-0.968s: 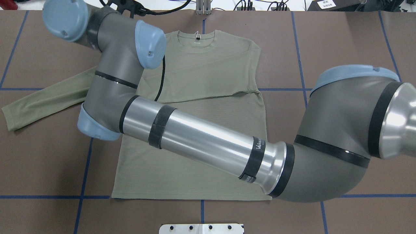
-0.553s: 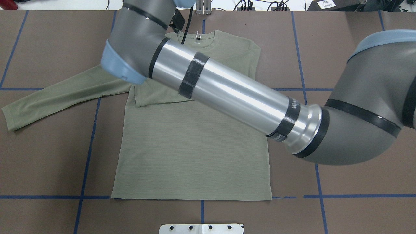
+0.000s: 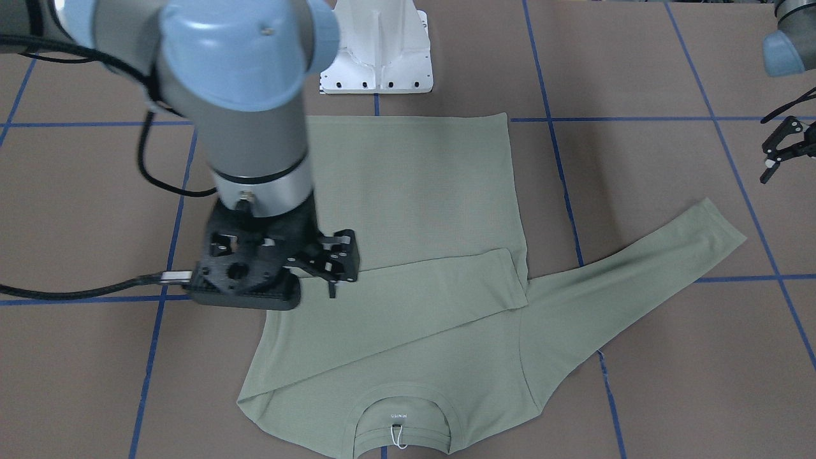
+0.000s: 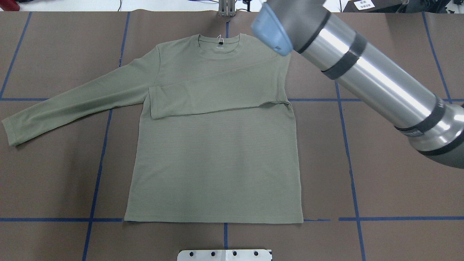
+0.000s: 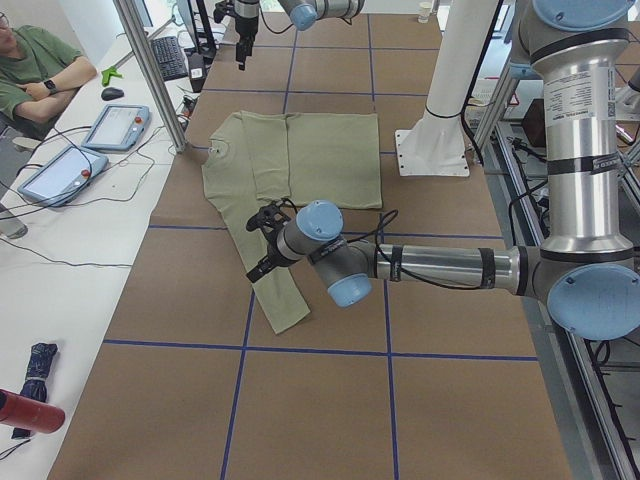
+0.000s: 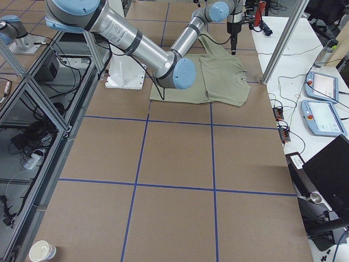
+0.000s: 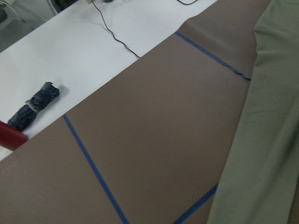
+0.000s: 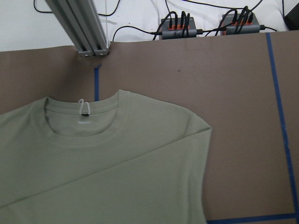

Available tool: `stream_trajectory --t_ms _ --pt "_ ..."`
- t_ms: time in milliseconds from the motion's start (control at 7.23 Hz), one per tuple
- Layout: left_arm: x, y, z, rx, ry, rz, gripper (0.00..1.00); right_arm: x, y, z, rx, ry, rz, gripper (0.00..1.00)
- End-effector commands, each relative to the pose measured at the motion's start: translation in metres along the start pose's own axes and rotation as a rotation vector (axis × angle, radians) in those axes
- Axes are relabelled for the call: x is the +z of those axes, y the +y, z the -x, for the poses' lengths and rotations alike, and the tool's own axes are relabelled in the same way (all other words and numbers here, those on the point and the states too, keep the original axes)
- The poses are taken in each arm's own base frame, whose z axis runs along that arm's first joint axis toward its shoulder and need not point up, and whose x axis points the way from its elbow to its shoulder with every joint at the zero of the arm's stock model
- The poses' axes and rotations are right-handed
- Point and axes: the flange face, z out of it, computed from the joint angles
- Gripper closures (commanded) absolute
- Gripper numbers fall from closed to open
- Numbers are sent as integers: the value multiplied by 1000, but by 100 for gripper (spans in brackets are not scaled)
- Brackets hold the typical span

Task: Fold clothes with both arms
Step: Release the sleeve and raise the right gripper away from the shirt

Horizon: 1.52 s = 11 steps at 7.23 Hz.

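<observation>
Swung clear of the shirt (image 4: 214, 163) since 1 second ago, the right arm (image 4: 362, 72) is now seen only across the upper right corner of the overhead view. Earlier its forearm was stretched over the garment toward the robot's left side.

With the arm out of the way, the shirt is shown whole. It is laid flat in the middle of the brown surface (image 4: 380, 163), with the neckline (image 4: 219, 47) on the side far from the robot. The right sleeve (image 4: 217, 94) is folded across the chest, its cuff brought close to the opposite armpit. The left sleeve (image 4: 72, 105) is stretched out on the surface, unfolded.

The right claw (image 3: 333, 268) is held above the shirt's right edge with no cloth in it. Whether its jaws are spread or closed cannot be told. The left claw (image 3: 779, 152) is held near the outstretched sleeve's cuff, apart from it, with its jaws spread and empty.

From this, the 1st sleeve fold is judged done and released. The 2nd sleeve is judged the likely next step, probably for the left arm.
</observation>
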Motion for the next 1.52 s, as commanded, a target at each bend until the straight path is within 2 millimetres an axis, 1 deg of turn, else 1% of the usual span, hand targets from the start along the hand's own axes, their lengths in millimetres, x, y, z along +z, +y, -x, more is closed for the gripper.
stream_trajectory --t_ms 0,138,277,415,553,691,1383 --pt "31 36 -31 1 -42 42 0 14 29 -157 -228 -22 37 0" --pt "44 55 -36 14 -51 76 0 20 46 -212 -274 -25 59 0" --pt "62 72 -39 34 -77 97 0 17 67 -252 -268 -22 62 0" --pt "82 96 -43 68 -94 107 0 11 90 -278 -257 -20 59 0" --pt "91 116 -37 77 -87 111 0 8 108 -299 -244 -13 61 0" --pt "98 122 -40 85 -80 129 0 4 112 -301 -246 -14 55 0" --pt "111 131 -59 118 -40 158 0 6 111 -303 -243 -7 55 0"
